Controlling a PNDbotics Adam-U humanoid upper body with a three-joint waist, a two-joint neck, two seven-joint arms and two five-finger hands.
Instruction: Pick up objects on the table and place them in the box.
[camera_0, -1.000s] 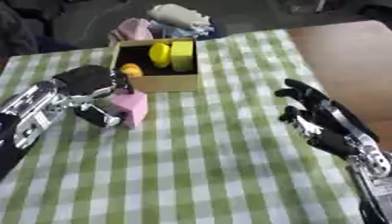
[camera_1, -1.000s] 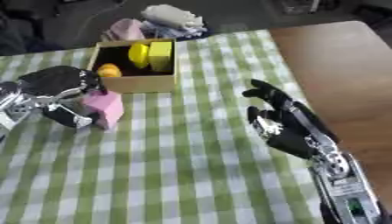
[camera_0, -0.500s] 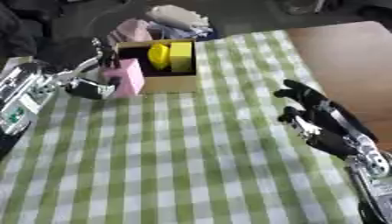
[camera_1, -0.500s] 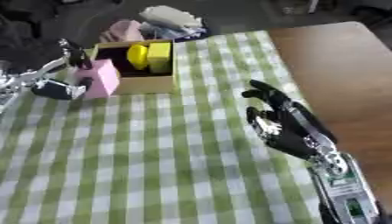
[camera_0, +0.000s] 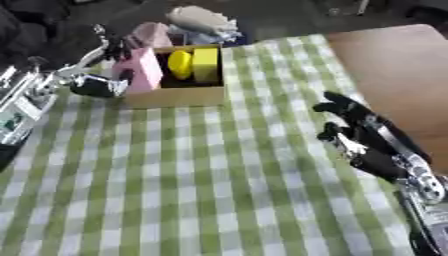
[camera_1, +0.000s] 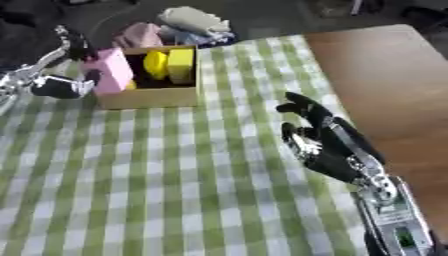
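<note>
A pink block (camera_0: 140, 70) is pinched in my left hand (camera_0: 94, 82) and hangs tilted over the left edge of the cardboard box (camera_0: 175, 96). Inside the box stand a yellow block (camera_0: 206, 64) and a rounded yellow object (camera_0: 179, 64). A bit of orange shows in the box's left corner behind the pink block in the right eye view. My right hand (camera_0: 363, 136) is held open above the green checked cloth at the right, fingers spread, far from the box.
Beyond the table's far edge lie a pink thing (camera_0: 149, 35) and a pale bundle (camera_0: 199, 20). Bare brown tabletop (camera_0: 394, 70) runs along the right of the cloth (camera_0: 201, 175).
My left hand has lifted the pink block from the cloth and carried it up and back to the box's left edge. The right hand has barely moved.
</note>
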